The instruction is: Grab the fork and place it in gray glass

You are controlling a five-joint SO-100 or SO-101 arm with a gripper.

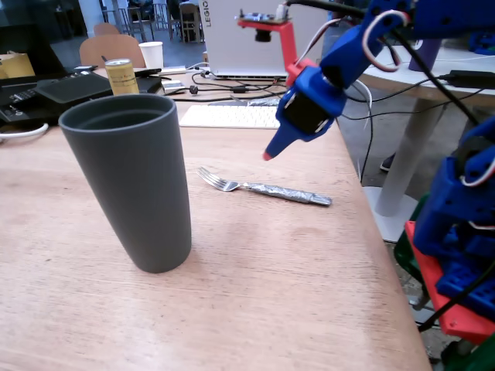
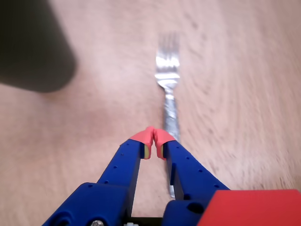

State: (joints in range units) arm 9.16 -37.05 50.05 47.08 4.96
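My fingers above the fork

My gripper (image 2: 154,141) has its two blue fingers with red tips pressed together, holding nothing. Just beyond them the fork (image 2: 168,80) lies on the wooden table (image 2: 244,94), tines pointing away from me. The gray glass (image 2: 33,47) is blurred at upper left.

Light wood-grain table (image 1: 294,309), dark gray tumbler (image 1: 131,185) standing upright on it toward the left of the fixed view, foil-handled fork (image 1: 263,188) lying flat just right of the tumbler, tines toward it, white keyboard (image 1: 230,116) farther back, yellow can (image 1: 122,75) behind the tumbler
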